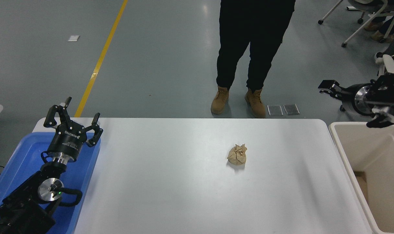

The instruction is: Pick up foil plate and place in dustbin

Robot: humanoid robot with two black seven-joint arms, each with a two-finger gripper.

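One crumpled brown paper ball (237, 154) lies on the white table (171, 188), right of the middle and nearer the far edge than the near one. No foil plate shows on the table. Where the foil plate is cannot be told from this view; it may lie inside the dustbin, but the visible part of the bin's inside does not show it. The beige dustbin (346, 152) stands just beside the table's right edge, its deep walls open to the camera.

The right gripper (327, 87) hangs in the air beyond the dustbin's far rim, pointing left; whether it is spread or pressed together I cannot tell, and nothing is seen in it.

The left gripper (73, 115) is parked over the blue tray (18, 162) at the table's left edge, fingers spread, holding nothing.

A person in dark trousers and tan boots (237, 102) stands at the table's far side.
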